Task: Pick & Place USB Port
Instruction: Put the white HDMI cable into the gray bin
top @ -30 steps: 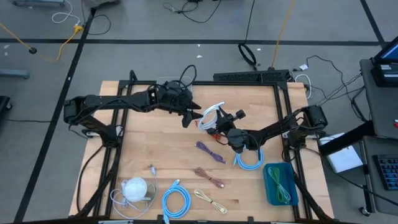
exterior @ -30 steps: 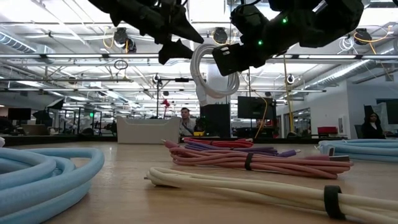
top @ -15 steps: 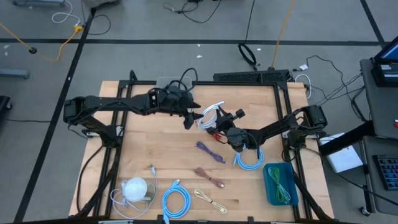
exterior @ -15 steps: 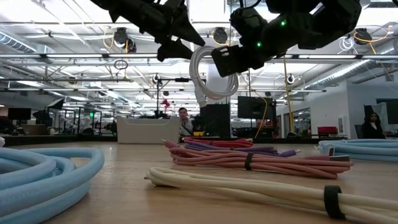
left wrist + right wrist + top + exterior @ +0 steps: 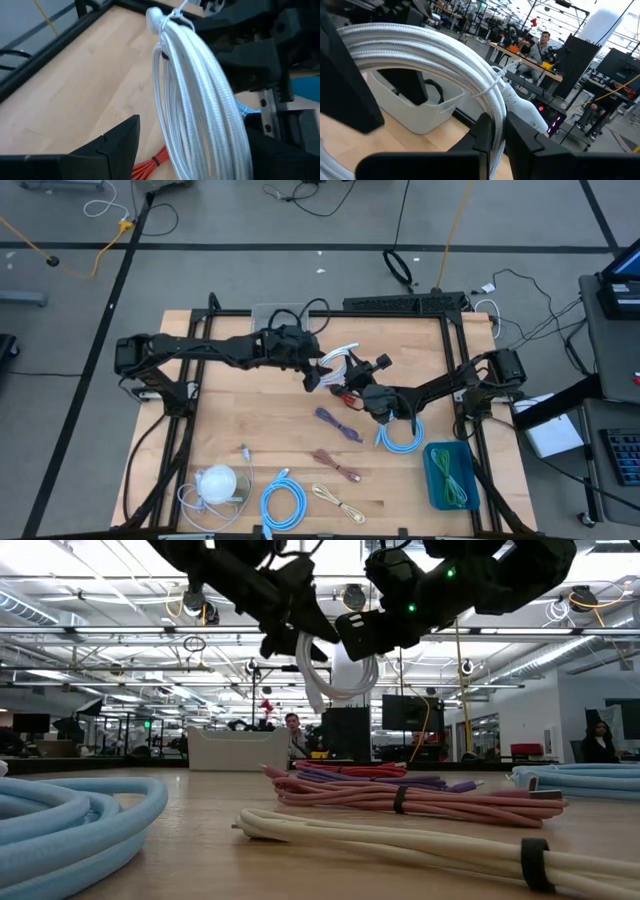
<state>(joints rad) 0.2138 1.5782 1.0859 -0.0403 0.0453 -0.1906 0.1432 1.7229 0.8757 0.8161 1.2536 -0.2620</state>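
High view: right gripper (image 5: 352, 372) holds the white cable coil (image 5: 338, 362) mid-air over the table's (image 5: 230, 420) back-middle, left gripper (image 5: 318, 373) right at it w/ fingers spread.

Low view: coil (image 5: 340, 665) hangs well off the wood, pinched by the right one.

Left wrist: coil (image 5: 200, 100) sits between the open fingers, not clamped yet.

Right wrist: fingers closed on the coil (image 5: 445, 55). White bin (image 5: 415, 107) sits behind.

Looks like pick done and a handover abt halfway; placing still left.

Both grippers meet at the white cable (image 5: 340, 361). The left gripper (image 5: 314, 376) is on one side, the right gripper (image 5: 352, 370) on the other.
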